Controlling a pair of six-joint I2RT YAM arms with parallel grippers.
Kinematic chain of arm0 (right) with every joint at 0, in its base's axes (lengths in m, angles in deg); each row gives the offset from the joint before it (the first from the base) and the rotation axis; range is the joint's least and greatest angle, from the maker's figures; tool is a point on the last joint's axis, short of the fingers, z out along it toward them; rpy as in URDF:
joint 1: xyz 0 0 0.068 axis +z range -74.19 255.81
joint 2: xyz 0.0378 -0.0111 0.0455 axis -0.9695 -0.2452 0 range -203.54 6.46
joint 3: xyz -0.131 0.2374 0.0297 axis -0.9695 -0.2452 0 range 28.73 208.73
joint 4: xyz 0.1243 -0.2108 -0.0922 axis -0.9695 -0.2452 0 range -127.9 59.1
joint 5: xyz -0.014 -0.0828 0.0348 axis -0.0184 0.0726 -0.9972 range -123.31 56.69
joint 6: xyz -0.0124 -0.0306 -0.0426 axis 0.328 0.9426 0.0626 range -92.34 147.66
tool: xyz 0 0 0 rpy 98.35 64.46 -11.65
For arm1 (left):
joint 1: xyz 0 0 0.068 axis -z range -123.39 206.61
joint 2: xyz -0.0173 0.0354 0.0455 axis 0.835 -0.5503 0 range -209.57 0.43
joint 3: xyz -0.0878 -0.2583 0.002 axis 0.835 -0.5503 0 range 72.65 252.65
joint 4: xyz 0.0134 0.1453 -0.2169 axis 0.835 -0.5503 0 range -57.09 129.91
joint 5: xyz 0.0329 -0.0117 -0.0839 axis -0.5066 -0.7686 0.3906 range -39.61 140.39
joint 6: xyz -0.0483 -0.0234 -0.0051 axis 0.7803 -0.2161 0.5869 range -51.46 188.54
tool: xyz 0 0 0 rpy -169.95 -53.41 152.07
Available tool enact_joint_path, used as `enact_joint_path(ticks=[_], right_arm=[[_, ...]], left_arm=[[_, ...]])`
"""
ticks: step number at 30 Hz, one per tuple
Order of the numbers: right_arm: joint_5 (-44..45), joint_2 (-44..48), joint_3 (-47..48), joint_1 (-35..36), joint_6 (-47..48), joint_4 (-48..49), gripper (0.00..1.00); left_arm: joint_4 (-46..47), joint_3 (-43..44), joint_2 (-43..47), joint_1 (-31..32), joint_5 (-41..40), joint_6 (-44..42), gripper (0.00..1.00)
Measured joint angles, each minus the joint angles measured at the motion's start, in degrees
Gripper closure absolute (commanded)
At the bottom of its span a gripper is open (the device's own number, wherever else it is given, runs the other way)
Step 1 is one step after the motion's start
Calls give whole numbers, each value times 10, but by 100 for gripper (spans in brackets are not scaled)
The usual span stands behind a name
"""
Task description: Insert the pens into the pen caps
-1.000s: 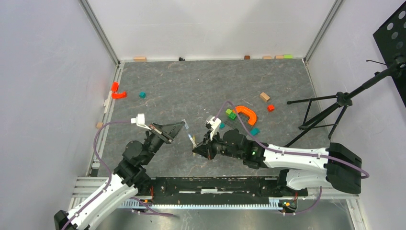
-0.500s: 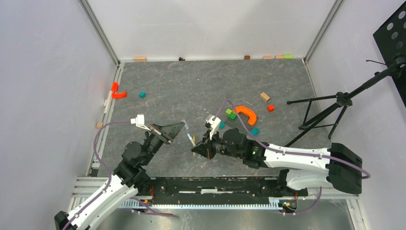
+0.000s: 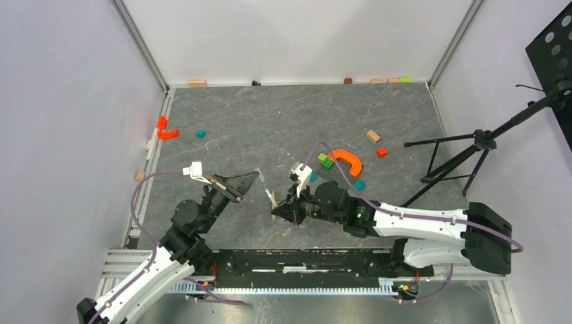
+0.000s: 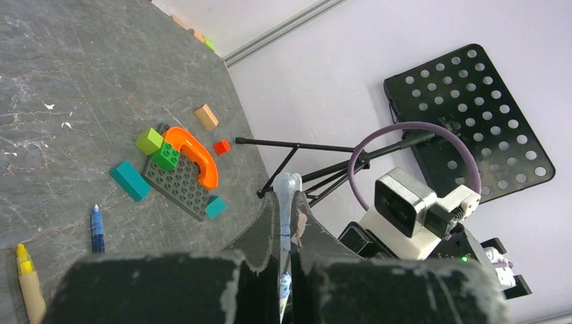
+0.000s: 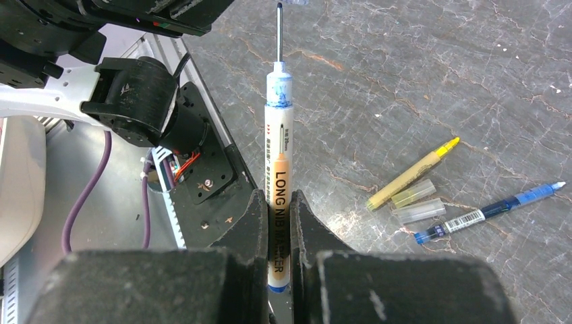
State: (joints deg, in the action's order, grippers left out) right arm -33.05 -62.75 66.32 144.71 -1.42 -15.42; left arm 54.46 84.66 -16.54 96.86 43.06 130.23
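While the marker (image 5: pixel 278 169) is clamped in the right fingers (image 5: pixel 251 226) and a cap (image 4: pixel 287 192) is pinched in the left fingers (image 4: pixel 264 233), both held above the worktop (image 5: pixel 418 81), the mating step is in hand; nib and cap mouth must be aligned, then pushed together.

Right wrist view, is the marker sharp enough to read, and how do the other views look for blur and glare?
Right wrist: the marker is sharp and its print is legible; the right gripper is dark, with little detail. Left wrist: the cap looks pale and low in contrast. Top: even light, soft shadows, no glare, but the marker is tiny there.
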Motion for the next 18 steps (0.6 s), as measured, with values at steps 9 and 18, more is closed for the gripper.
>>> enact_joint_path(ticks=[9,18], right_arm=[[0,1,0,0,0,-2,100],[13,-4,11,0,1,-19,100]], left_arm=[[-7,0,0,0,1,0,98],[-7,0,0,0,5,0,98]])
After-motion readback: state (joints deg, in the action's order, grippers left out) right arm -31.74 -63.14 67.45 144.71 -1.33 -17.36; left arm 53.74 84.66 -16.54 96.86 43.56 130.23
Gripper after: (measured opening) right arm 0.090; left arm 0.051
